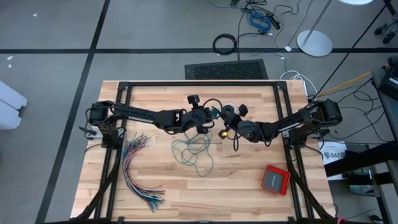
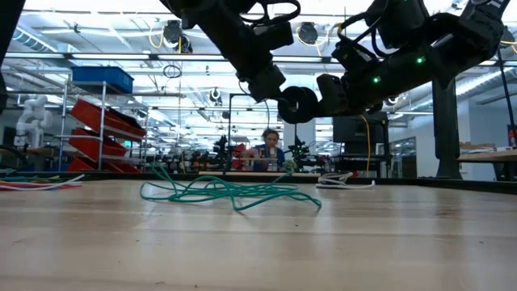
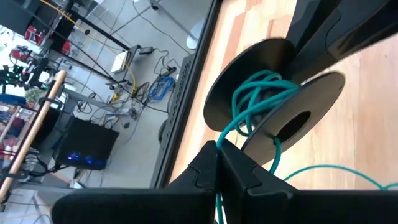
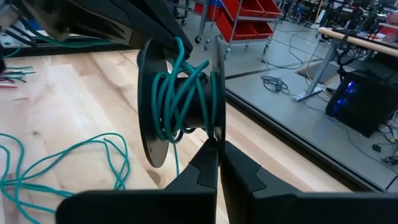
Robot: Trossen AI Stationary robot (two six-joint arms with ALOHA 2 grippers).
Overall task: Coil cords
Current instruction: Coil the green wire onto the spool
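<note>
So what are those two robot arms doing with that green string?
They are winding the teal-green cord onto a black spool held up above the wooden table. The right pincer is shut on the spool's rim, and the left pincer is pinched shut on the cord beside it. A few turns are on the spool; most of the cord lies loose on the table.

Grey floor (image 1: 56,37) crossed by dark seam lines, strewn behind the table with loose cables (image 1: 261,18), a coiled black cable ring (image 1: 225,43) and a round white stand base (image 1: 314,42). Open workshop hall beyond, lit by rows of ceiling strip lights (image 2: 97,32); metal shelving with red bins (image 2: 101,133) and a blue bin (image 2: 101,78) at one side. Seated person (image 2: 269,149) at a distant bench; black computer case with blue lights (image 4: 367,99) on the floor.
</note>
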